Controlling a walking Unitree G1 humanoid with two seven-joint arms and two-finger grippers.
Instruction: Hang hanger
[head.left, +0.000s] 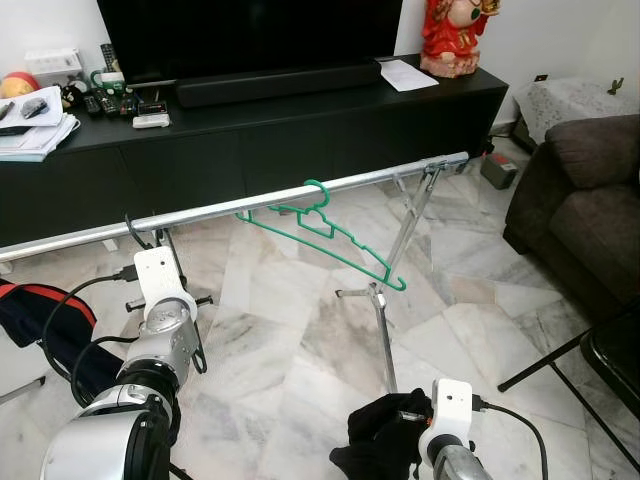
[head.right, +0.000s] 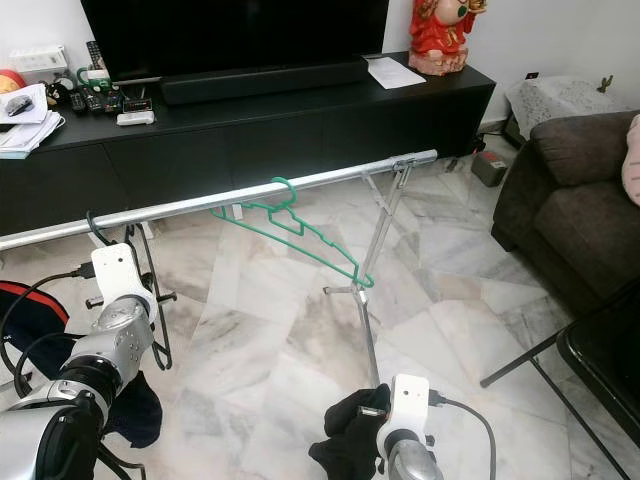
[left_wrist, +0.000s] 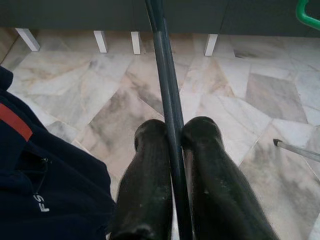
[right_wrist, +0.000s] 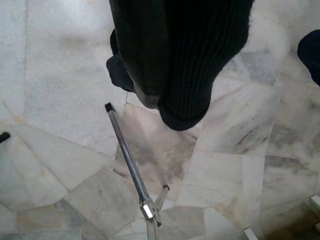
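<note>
On the robot's left, the left gripper (left_wrist: 172, 165) is reaching up at the rail (head.left: 250, 205), its two black fingers (left_wrist: 147, 180) lying close on either side of a thin dark rod (left_wrist: 167, 95) that is running straight out between the jaws toward the base of the black TV cabinet (head.left: 260, 140); the jaws are looking nearly closed around it, though whether they are truly pinching it I cannot tell. Just beside those jaws a dark garment with a red stripe (left_wrist: 30, 165) is hanging above the marble floor (head.left: 290, 330). Further along the rail from the left jaws, the green hanger (head.left: 325, 235) is already hooking over the rail and dangling tilted, free of both grippers, so the hanging itself is looking done and what is left seems to be only letting go and drawing the arms back. Beyond the hanger, the rack's folding leg (head.left: 385, 320) is standing between the two arms and could be snagging a careless retreat. On the right, the right gripper (right_wrist: 150, 65) is hanging low, its jaws closing on a black knitted cloth (right_wrist: 200, 55) that is draping over one finger, with the leg's foot on the floor below those jaws. A dark sofa (head.left: 590, 200) is sitting well off to the right.
</note>
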